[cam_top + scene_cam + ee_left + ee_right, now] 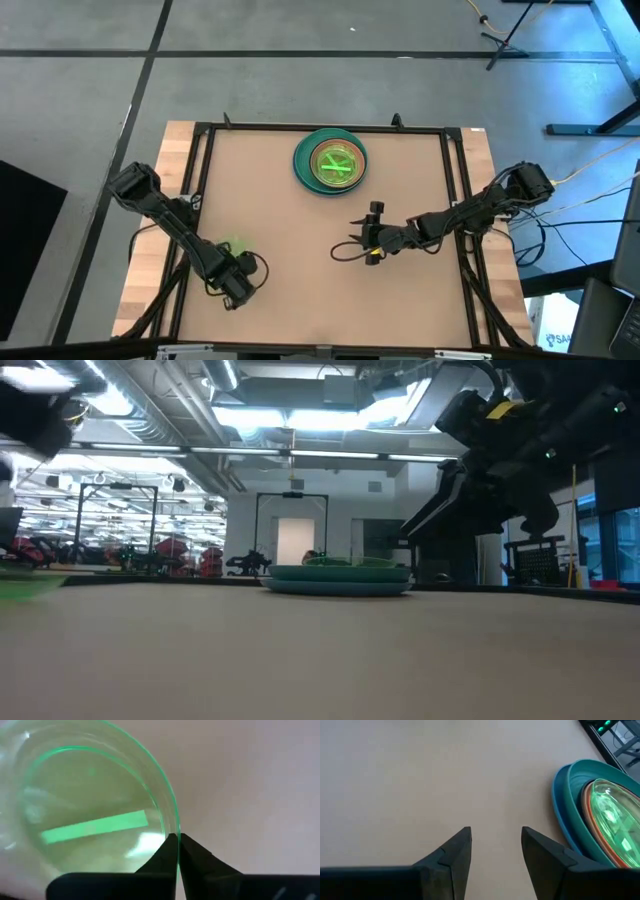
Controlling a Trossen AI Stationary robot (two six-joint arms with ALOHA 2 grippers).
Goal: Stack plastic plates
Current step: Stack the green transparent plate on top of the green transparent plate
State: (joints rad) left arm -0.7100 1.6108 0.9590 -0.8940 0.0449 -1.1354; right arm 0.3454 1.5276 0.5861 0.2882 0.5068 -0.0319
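Note:
A stack of plates [330,160] rests on the table near its far edge: blue at the bottom, teal on it, neon-green plates on top; it also shows in the low view [338,576] and the right wrist view [595,810]. One more translucent neon-green plate [85,805] is at my left gripper [178,840], which is shut on it near the table's left near corner [232,262]. My right gripper [495,840] is open, hovering over the bare table middle [372,240], near of the stack. My left gripper pinches the rim [176,827] of the neon-green plate between its two fingers, one finger on each face of the thin edge. The plate stretches out ahead of the fingers. Whether it is lifted clear of the table, I cannot tell.
The brown table top [300,300] has a black frame around it and wooden strips [150,220] along both sides. Cables run at the right edge. Bare table lies between the two grippers and the stack.

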